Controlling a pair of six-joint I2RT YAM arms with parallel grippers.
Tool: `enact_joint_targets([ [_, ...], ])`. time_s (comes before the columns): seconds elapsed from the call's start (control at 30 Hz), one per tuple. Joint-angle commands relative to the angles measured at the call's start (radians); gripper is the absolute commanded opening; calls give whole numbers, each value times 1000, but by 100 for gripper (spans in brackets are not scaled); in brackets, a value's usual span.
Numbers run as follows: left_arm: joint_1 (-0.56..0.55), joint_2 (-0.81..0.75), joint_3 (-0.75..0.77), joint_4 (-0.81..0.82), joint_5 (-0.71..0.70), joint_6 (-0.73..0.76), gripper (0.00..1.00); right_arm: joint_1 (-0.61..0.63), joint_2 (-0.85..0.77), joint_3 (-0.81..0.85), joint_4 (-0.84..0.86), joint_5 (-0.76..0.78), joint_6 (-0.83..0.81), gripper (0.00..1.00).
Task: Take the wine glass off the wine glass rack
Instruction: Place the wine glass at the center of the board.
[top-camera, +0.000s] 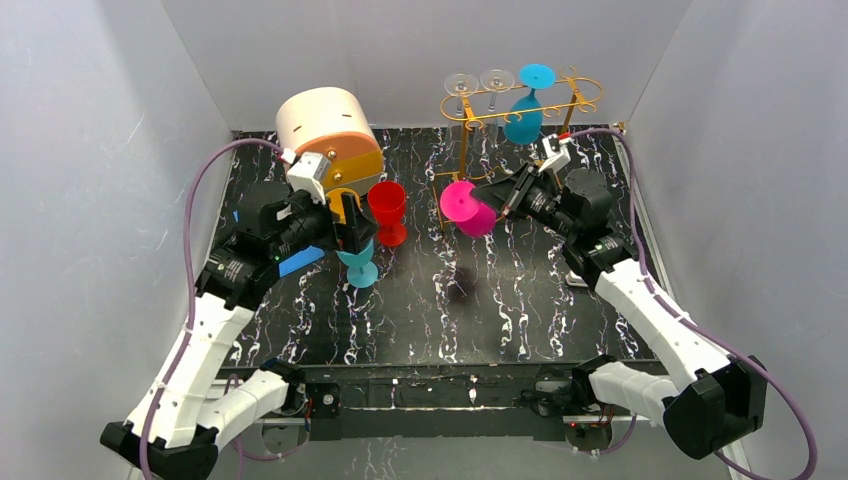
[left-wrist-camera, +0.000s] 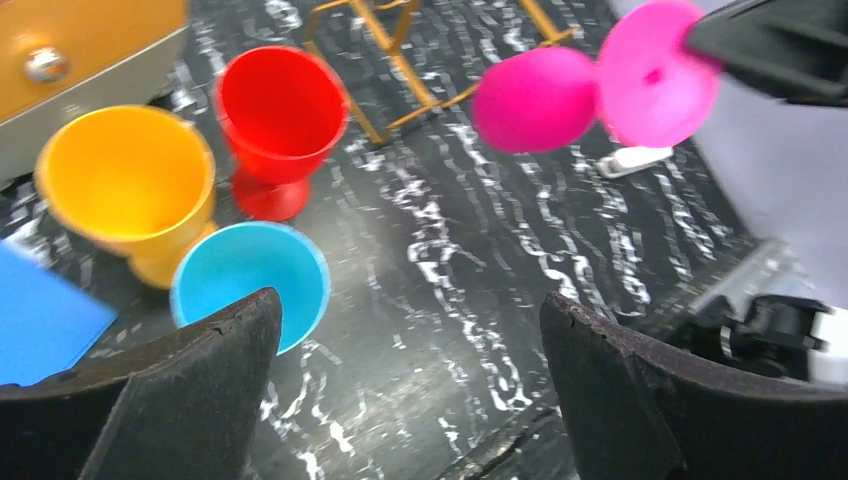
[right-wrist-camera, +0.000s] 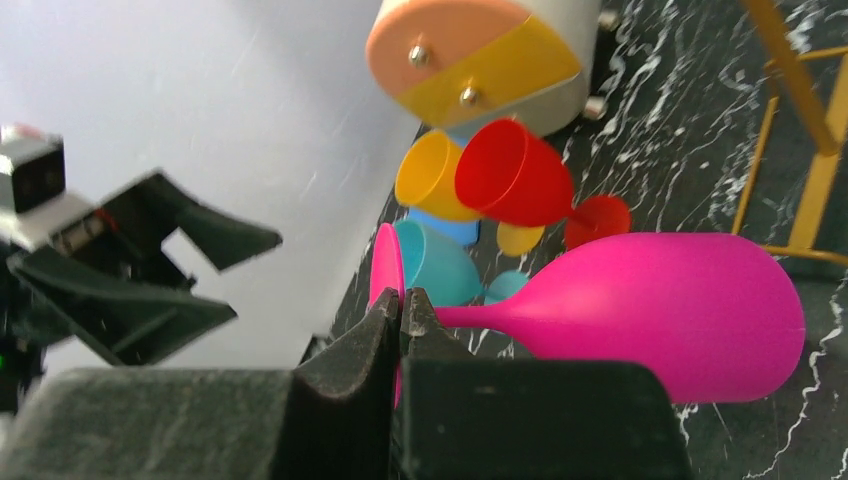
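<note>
The right gripper is pressed together on the stem of the pink wine glass, right beside its foot. It holds the glass off the wine glass rack, in front of the rack's base and apparently clear of the table, though no view shows the gap beneath plainly. The glass hangs upside down with its long axis roughly upright, foot at the claw and bowl reaching away from the fingers; only the right arm touches it, while the left gripper stands spread wide and empty above the blue cup. The fingertips hide the stem-to-foot joint, and both wrist views cut the rack down to its legs.
</note>
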Motion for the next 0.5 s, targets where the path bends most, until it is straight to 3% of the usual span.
enact_joint_targets([
  [0.0,5,35,-34,146,284,-47,98,-3,-40,-50,139,-245,-63,1],
  [0.17,-8,91,-73,211,435,-97,88,-3,-25,-117,265,-422,-30,1],
  [0.37,-64,85,-118,344,454,-183,86,9,-23,-164,414,-468,-19,1],
  [0.47,-120,120,-119,364,425,-185,80,21,1,-159,453,-512,-18,1],
])
